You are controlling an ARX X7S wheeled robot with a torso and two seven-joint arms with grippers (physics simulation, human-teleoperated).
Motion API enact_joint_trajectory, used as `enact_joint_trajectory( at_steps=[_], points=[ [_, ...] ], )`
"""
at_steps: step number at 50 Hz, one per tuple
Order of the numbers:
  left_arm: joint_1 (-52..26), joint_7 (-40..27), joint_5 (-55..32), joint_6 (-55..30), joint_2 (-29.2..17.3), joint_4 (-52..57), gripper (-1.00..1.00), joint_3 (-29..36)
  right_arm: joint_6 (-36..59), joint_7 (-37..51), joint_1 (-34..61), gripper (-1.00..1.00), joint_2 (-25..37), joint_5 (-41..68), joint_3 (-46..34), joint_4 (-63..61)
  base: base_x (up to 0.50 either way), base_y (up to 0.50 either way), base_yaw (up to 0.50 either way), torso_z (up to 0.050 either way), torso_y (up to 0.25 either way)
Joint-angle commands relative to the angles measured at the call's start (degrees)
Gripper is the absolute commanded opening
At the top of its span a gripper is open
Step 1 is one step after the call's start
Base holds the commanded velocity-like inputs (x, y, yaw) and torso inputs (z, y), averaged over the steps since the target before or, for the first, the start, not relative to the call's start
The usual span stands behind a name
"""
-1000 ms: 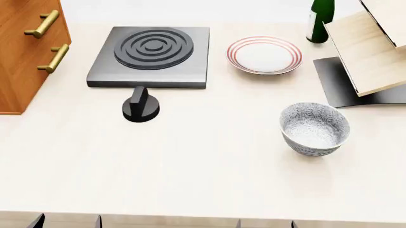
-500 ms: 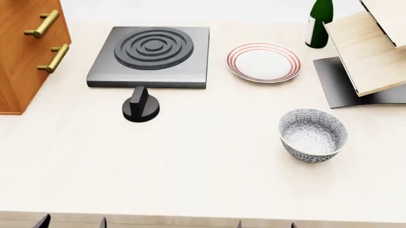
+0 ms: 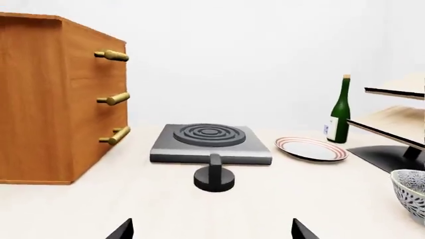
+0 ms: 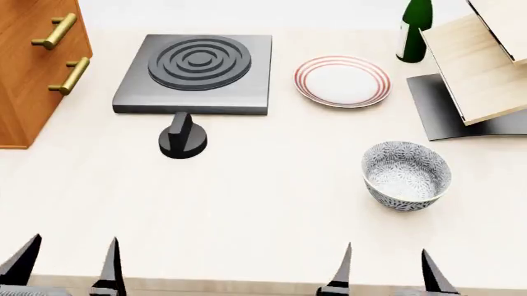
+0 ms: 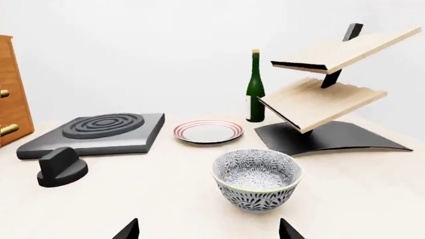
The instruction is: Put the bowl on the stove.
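So the bowl [image 4: 406, 174] is just sitting upright on the pale counter [image 4: 263, 209] on the right side, well apart from the stove [image 4: 196, 73] at the back left, with the black knob [image 4: 182, 137] right in front of the stove. Both grippers, left [image 4: 66, 262] and right [image 4: 385, 270], are spread wide with nothing in them, low at the near edge. The red-ringed plate [image 4: 342, 81] is beside the stove, a green bottle [image 4: 413, 28] behind it.
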Motion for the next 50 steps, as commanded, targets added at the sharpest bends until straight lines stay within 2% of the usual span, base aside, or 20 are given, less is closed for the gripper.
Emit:
enact_joint_trajectory(
  at_steps=[1, 4, 5, 12, 14, 22, 26, 30, 35, 50],
  points=[
    [-5.7, -2.1, -5.9, -6.6, -3.5, 14.8, 1.0, -5.4, 14.0, 0.4, 3.0, 1.0, 7.9, 10.3, 10.0, -17.4, 0.0, 0.0, 0.0, 0.0, 0.0],
    [-8.7, -3.4, -9.9, -10.8, -5.6, 21.9, 1.0, -9.3, 20.6, 0.4, 4.3, 1.0, 13.2, 16.8, 17.6, -23.5, 0.0, 0.0, 0.0, 0.0, 0.0],
    [-8.7, -3.5, -10.0, -10.9, -5.7, 22.0, 1.0, -9.3, 20.7, 0.4, 4.3, 1.0, 13.3, 16.9, 17.7, -23.6, 0.0, 0.0, 0.0, 0.0, 0.0],
    [-10.9, -1.9, -17.6, -10.1, -9.5, 31.2, 1.0, -15.3, 35.9, 2.5, 7.7, 1.0, 25.1, 33.2, 38.3, -29.6, 0.0, 0.0, 0.0, 0.0, 0.0],
    [-12.1, -3.0, -22.1, -11.9, -10.5, 33.8, 1.0, -18.0, 38.7, 2.6, 6.7, 1.0, 27.7, 35.8, 43.0, -30.6, 0.0, 0.0, 0.0, 0.0, 0.0],
    [-16.4, -8.4, -35.6, -15.1, -14.4, 40.4, 1.0, -26.8, 46.0, -0.5, 0.8, 1.0, 31.5, 47.0, 61.0, -32.5, 0.0, 0.0, 0.0, 0.0, 0.0],
    [-17.8, -10.6, -40.1, -16.0, -16.5, 41.8, 1.0, -29.3, 47.2, -1.2, -0.5, 1.0, 31.0, 50.2, 64.9, -32.5, 0.0, 0.0, 0.0, 0.0, 0.0],
    [-16.9, -9.2, -40.7, -14.2, -15.8, 41.7, 1.0, -30.1, 46.5, -3.3, -2.3, 1.0, 29.4, 50.1, 66.4, -32.2, 0.0, 0.0, 0.0, 0.0, 0.0],
    [-15.1, -6.9, -39.9, -11.7, -13.7, 40.3, 1.0, -29.8, 45.5, -4.4, -3.3, 1.0, 28.2, 48.4, 66.4, -31.4, 0.0, 0.0, 0.0, 0.0, 0.0],
    [-14.4, -6.0, -39.3, -10.3, -13.1, 39.7, 1.0, -29.1, 43.7, -5.2, -3.8, 1.0, 26.3, 46.3, 63.8, -30.9, 0.0, 0.05, 0.0, 0.0, 0.0]
  ],
)
